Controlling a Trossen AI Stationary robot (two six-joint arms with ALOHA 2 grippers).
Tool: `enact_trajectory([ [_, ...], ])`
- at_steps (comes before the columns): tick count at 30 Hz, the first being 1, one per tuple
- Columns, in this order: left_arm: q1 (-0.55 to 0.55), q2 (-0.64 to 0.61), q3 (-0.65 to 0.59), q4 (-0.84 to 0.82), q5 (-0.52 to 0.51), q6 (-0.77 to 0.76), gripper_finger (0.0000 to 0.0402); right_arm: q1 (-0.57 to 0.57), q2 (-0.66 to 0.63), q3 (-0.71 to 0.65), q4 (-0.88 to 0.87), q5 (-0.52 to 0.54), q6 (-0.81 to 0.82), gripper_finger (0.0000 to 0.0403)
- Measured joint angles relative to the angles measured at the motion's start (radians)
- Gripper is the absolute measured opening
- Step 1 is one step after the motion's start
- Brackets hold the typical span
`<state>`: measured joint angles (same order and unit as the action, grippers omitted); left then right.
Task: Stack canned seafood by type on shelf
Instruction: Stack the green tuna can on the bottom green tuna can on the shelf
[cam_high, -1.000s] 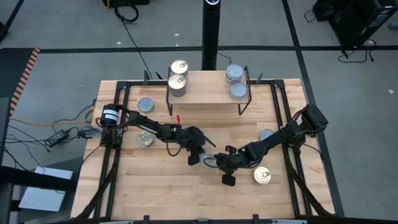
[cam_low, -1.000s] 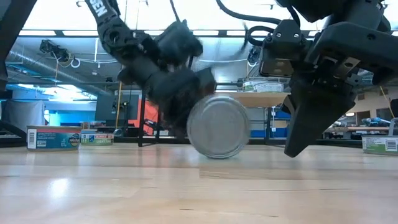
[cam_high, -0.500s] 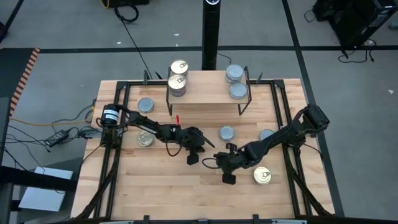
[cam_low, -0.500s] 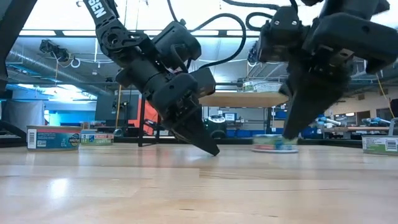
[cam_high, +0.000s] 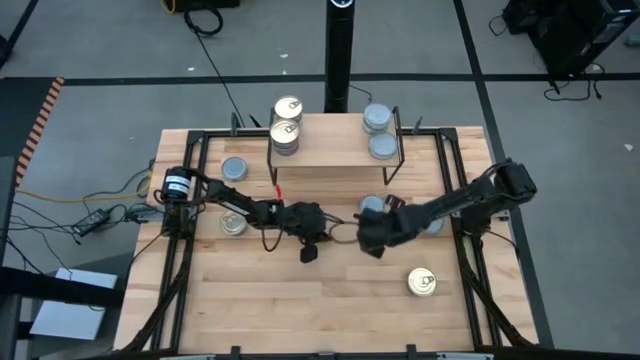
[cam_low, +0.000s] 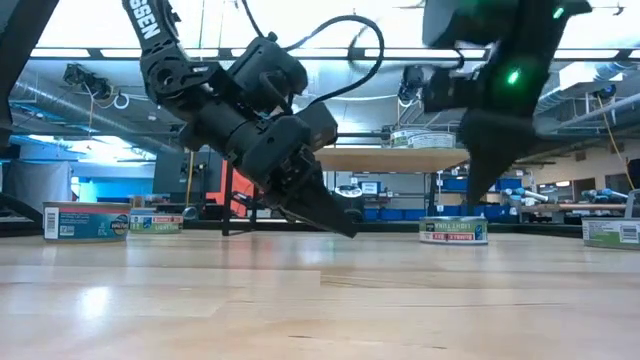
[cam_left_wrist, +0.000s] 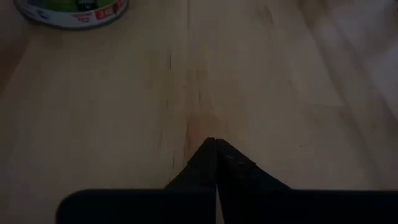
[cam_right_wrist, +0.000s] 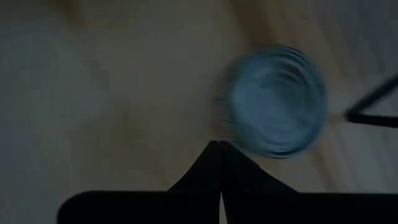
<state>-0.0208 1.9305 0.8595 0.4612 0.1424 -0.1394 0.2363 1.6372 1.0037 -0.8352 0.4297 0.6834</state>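
A blue-grey-topped tin (cam_high: 370, 205) (cam_right_wrist: 277, 99) (cam_low: 453, 230) lies flat on the table just in front of the shelf (cam_high: 335, 150). My right gripper (cam_high: 373, 241) (cam_low: 478, 195) (cam_right_wrist: 217, 144) is shut. It points steeply down and hovers just above the table beside that tin. My left gripper (cam_high: 310, 254) (cam_low: 349, 228) (cam_left_wrist: 216, 142) is shut and slants down, its tips just above the bare wood at mid-table. On the shelf, gold-topped tins (cam_high: 286, 120) are stacked at the left end and blue-grey tins (cam_high: 380, 132) sit at the right.
Loose tins lie on the table: a gold one (cam_high: 421, 283) near right, a gold one (cam_high: 233, 225) and a blue-grey one (cam_high: 235, 168) at left, and another (cam_high: 432, 220) partly under my right arm. A labelled tin (cam_left_wrist: 71, 9) shows ahead of my left gripper. The shelf's black legs (cam_high: 392, 175) stand close by.
The tin that stood on its edge between my two grippers has gone toward the far edge and now lies flat by the shelf. My right gripper has followed toward the far edge, risen and tipped steeply down. My left gripper has tilted a little, staying in place.
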Motion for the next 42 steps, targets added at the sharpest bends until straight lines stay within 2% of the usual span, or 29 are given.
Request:
enact_trajectory([
  [5,-0.001,-0.001,-0.036,0.055,0.005,-0.018,0.0002,-0.086,0.000,-0.055,0.039,0.017,-0.006,0.0008],
  [11,0.001,-0.002,-0.047,0.109,0.005,-0.022,0.0002,-0.128,-0.007,-0.117,0.232,-0.086,-0.063,0.0008],
  [16,0.001,-0.003,-0.047,0.127,-0.018,-0.022,0.0002,-0.093,-0.006,-0.094,0.395,-0.236,-0.134,0.0008],
  [18,0.001,-0.003,-0.047,0.126,-0.035,-0.022,0.0002,-0.073,-0.007,-0.063,0.410,-0.252,-0.164,0.0008],
  [21,0.001,-0.003,-0.047,0.115,-0.071,-0.023,0.0002,-0.039,-0.022,-0.014,0.372,-0.204,-0.169,0.0010],
  [25,-0.001,-0.003,-0.047,0.109,-0.065,-0.028,0.0005,0.009,-0.050,0.026,0.198,-0.101,-0.087,0.0014],
  [28,-0.008,-0.003,-0.047,0.105,-0.061,-0.028,0.0007,0.046,-0.069,0.023,0.075,-0.105,0.013,0.0014],
  [30,-0.013,-0.003,-0.047,0.116,-0.061,-0.024,0.0007,0.076,-0.068,-0.004,0.071,-0.155,0.048,0.0012],
  [34,-0.012,-0.003,-0.047,0.154,-0.072,-0.021,0.0006,0.130,-0.068,-0.079,0.228,-0.246,0.067,0.0008],
  [38,-0.006,-0.003,-0.025,0.174,-0.154,-0.026,0.0005,0.151,-0.068,-0.155,0.379,-0.248,0.084,0.0009],
  [42,-0.007,-0.003,0.011,0.171,-0.161,0.015,0.0004,0.144,-0.068,-0.244,0.534,-0.248,0.076,0.0009],
])
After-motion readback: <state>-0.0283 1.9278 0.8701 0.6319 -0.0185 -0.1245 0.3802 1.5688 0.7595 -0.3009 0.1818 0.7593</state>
